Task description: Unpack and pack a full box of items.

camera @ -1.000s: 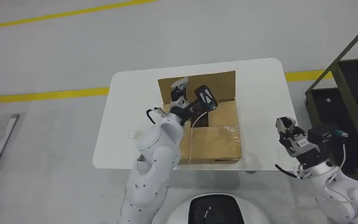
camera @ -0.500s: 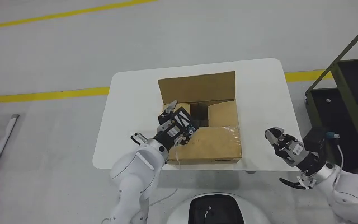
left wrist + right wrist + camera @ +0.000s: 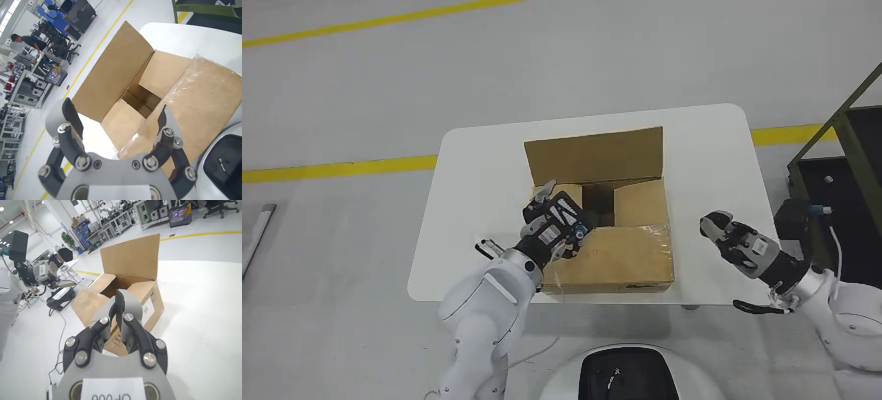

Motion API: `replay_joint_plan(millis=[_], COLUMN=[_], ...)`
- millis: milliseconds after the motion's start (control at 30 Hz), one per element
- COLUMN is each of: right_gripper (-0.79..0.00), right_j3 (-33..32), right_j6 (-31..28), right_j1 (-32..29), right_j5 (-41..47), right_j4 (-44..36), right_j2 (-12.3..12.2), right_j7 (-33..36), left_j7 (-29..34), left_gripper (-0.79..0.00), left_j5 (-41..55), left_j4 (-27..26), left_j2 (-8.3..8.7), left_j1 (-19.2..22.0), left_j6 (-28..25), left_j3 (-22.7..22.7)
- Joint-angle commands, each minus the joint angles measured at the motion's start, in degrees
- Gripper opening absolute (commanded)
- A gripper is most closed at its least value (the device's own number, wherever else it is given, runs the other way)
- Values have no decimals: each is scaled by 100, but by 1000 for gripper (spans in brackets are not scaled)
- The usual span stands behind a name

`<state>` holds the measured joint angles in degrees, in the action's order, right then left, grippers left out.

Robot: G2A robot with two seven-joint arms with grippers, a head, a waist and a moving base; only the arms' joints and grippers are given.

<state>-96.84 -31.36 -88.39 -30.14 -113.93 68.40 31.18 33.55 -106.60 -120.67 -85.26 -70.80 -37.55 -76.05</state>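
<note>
A brown cardboard box (image 3: 617, 215) stands in the middle of the white table (image 3: 702, 150). Its far flap (image 3: 113, 75) is upright, and the taped near flap (image 3: 198, 98) is folded over the top. A dark gap (image 3: 143, 102) shows between the flaps; what lies inside is hidden. My left gripper (image 3: 546, 200) hovers over the box's near-left corner, open with nothing between its fingers (image 3: 72, 115). My right gripper (image 3: 714, 222) hangs off the box's right side above the table edge, its fingers (image 3: 119, 302) shut together and holding nothing. The box (image 3: 130, 258) lies ahead of it.
A dark green framed cart (image 3: 842, 150) stands right of the table. Bare tabletop (image 3: 198, 285) lies right of and behind the box. A yellow line (image 3: 332, 170) crosses the floor to the left.
My left gripper has drawn back from over the box's opening to its near-left corner. My right arm has moved left, toward the box.
</note>
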Motion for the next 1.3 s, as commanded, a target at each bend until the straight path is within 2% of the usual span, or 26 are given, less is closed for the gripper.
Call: replay_joint_plan(millis=[0,167,633,667,700,733,767,1000,1267], right_gripper=[-785,-785,-785,-757,-582,-471,-453,-462,-471], right_j3=[102,404,399,368,344,336,342,678,1055], right_j6=[36,106,206,318,390,424,476,683,666], right_j1=[320,956,996,1037,1117,1207,1304,2027,2333], right_j5=[115,173,375,518,639,759,825,893,1037], right_j4=[58,285,392,500,556,619,716,1324,1711], right_j2=[-42,-115,-139,-147,-157,-169,-184,-254,-298], right_j7=[687,1561,1563,1595,1656,1738,1886,2585,2864], left_j7=[32,66,60,60,60,60,60,60,60], left_gripper=[0,0,0,0,0,0,0,0,0], left_j5=[135,288,386,386,386,386,386,386,386], left_j4=[-26,-104,-90,-90,-90,-90,-90,-90,-90], left_j2=[6,37,45,45,45,45,45,45,45], left_j1=[-50,-117,-131,-131,-131,-131,-131,-131,-131], left_j6=[242,581,641,641,641,641,641,641,641], left_j3=[-132,-421,-464,-464,-464,-464,-464,-464,-464])
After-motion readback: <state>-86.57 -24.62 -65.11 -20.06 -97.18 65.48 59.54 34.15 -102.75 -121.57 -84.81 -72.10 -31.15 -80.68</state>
